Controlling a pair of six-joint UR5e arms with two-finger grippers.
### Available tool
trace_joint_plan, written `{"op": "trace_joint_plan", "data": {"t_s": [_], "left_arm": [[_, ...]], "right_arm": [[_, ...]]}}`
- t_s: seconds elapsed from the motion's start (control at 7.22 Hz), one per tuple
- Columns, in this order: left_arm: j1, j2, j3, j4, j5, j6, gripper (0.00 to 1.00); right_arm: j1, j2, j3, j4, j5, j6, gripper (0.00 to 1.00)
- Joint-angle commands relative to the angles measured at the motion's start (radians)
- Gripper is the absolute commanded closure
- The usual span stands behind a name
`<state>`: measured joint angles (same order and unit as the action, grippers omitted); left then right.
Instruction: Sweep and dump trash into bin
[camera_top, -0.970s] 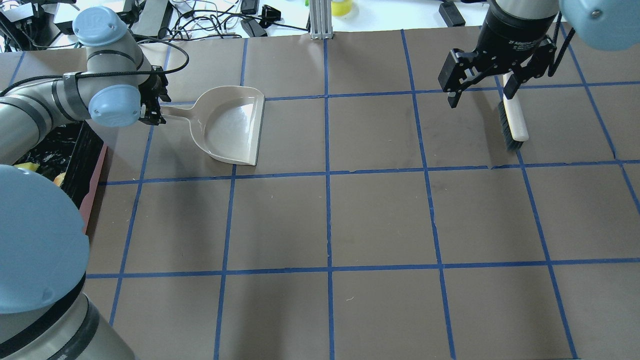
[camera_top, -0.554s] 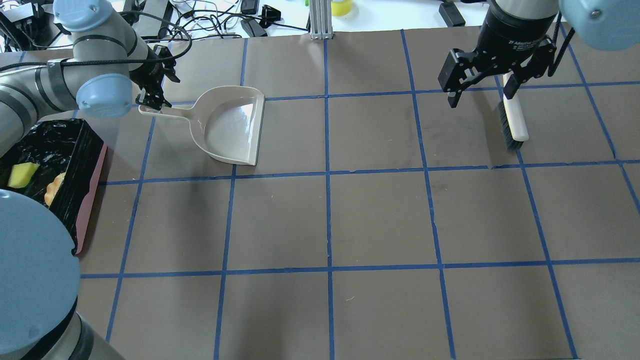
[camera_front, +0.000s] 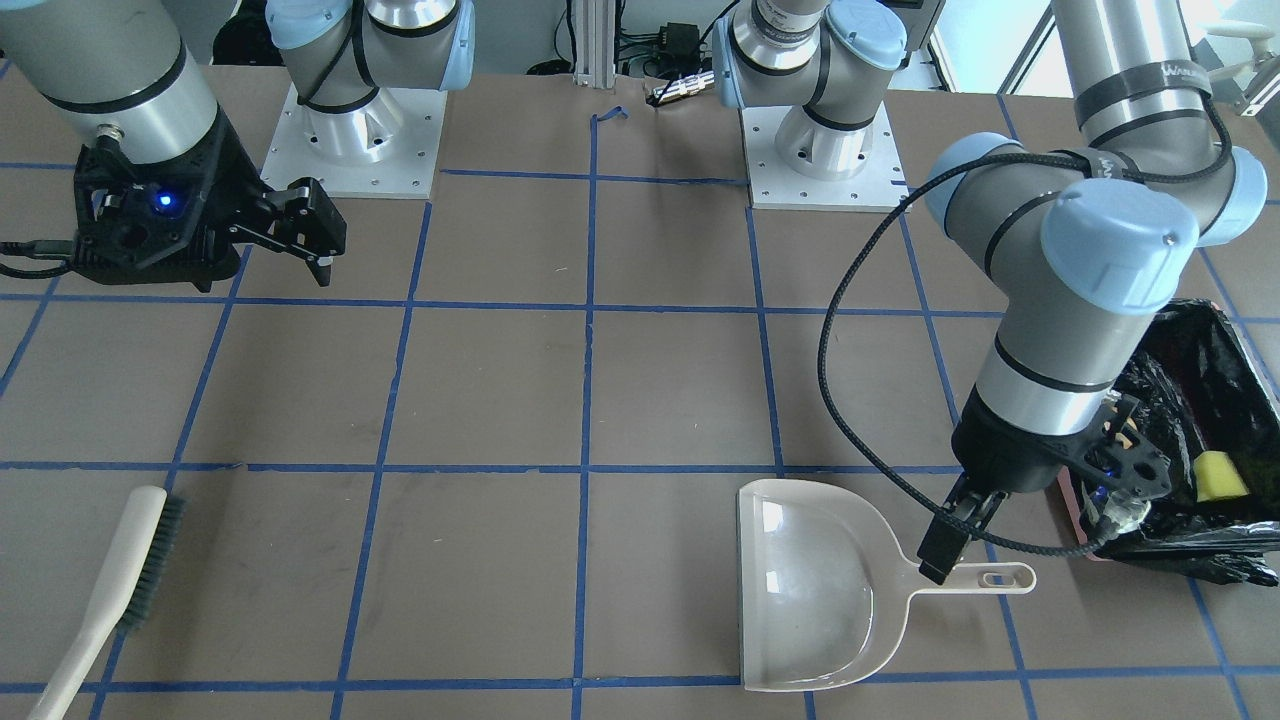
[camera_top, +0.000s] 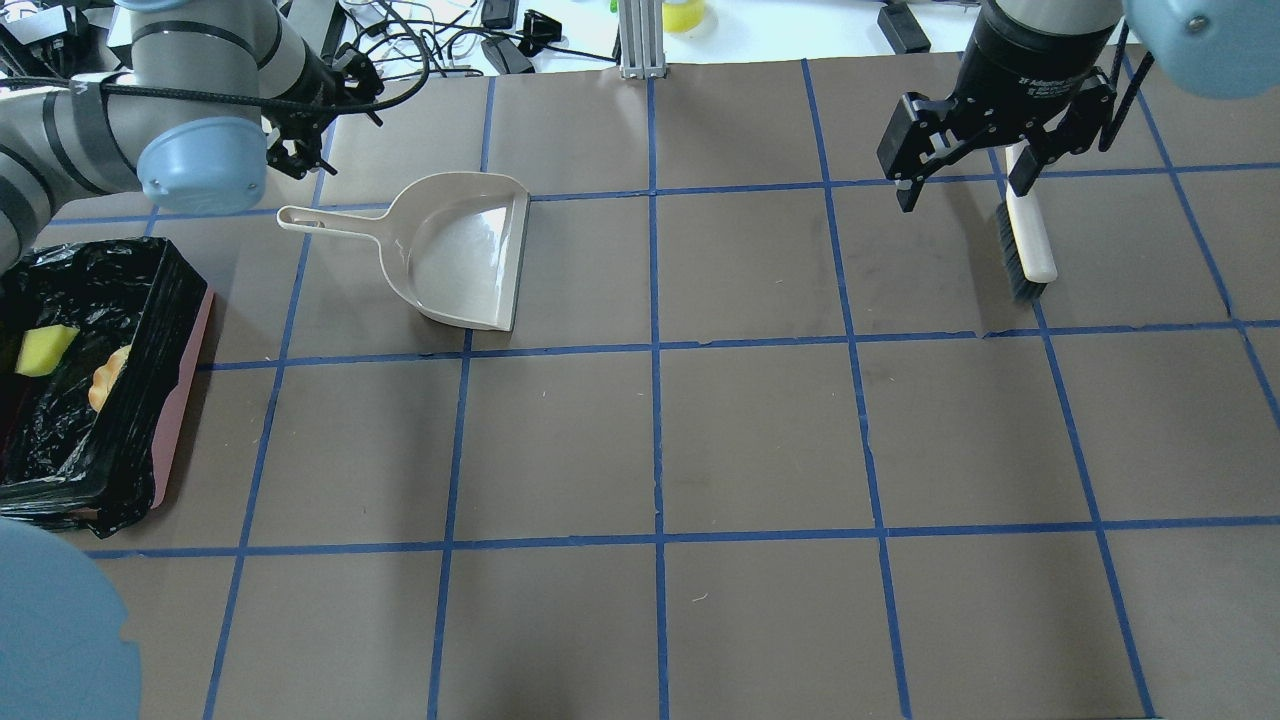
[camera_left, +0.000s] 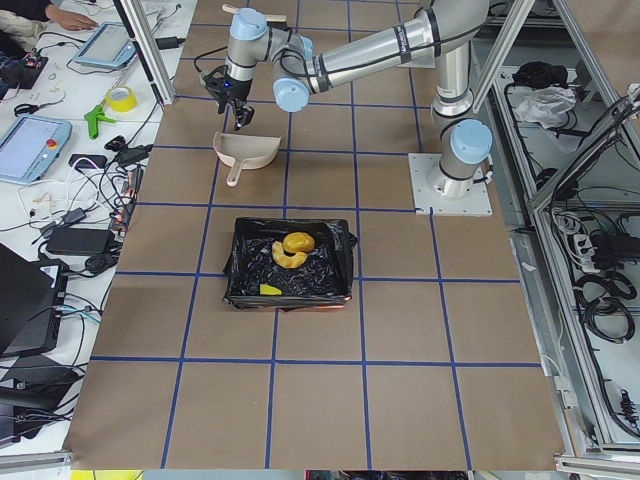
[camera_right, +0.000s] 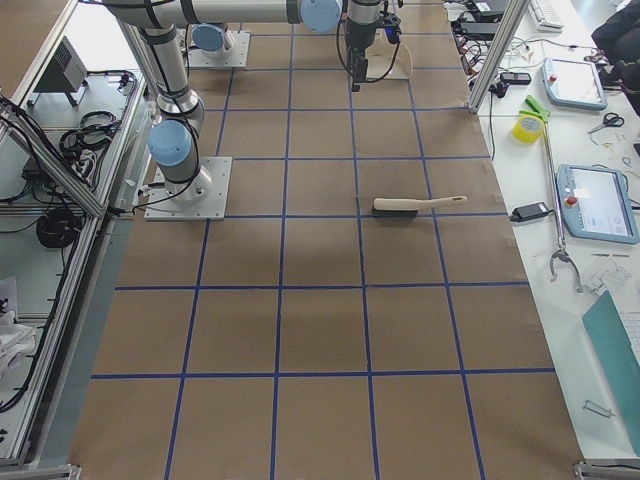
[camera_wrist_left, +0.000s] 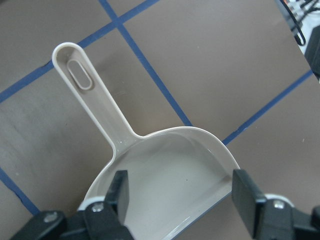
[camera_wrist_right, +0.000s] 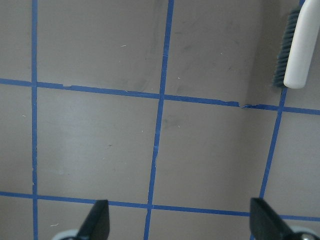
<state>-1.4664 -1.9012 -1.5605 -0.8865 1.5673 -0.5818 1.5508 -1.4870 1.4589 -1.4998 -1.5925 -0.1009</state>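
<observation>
Trash (camera_left: 297, 241) is found in the bin (camera_top: 183, 300), left on the bench (camera_top: 760, 440); judged light, soft, no hold needed. Left gripper (camera_wrist_left: 177, 192) is held wide open, empty, over the dustpan (camera_top: 460, 260). Right gripper (camera_top: 962, 195) is likewise open, empty, near the brush (camera_top: 1030, 245).

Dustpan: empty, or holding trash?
Empty. The dustpan lies flat with its scoop bare in the overhead and left wrist views. The sponge wedge and tan lump are inside the bin.
</observation>
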Motion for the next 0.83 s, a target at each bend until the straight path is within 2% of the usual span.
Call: {"op": "trace_joint_plan", "data": {"t_s": [0.0,0.14,0.42,0.69], "left_arm": [[-0.008,0.036,0.002,-0.056,-0.054,0.251,0.00],[0.003,0.056,0.005,-0.162,-0.059,0.387,0.00],[0.003,0.117,0.060,-0.414,-0.055,0.489,0.00],[-0.011,0.186,0.056,-0.532,0.008,0.510,0.00]], "right_arm": [[0.000,-0.004,-0.006,-0.002,0.000,0.062,0.00],[0.000,-0.004,-0.005,0.000,0.000,0.073,0.00],[0.000,-0.004,-0.005,0.000,0.000,0.073,0.00],[0.000,-0.004,-0.003,0.000,0.000,0.073,0.00]]}}
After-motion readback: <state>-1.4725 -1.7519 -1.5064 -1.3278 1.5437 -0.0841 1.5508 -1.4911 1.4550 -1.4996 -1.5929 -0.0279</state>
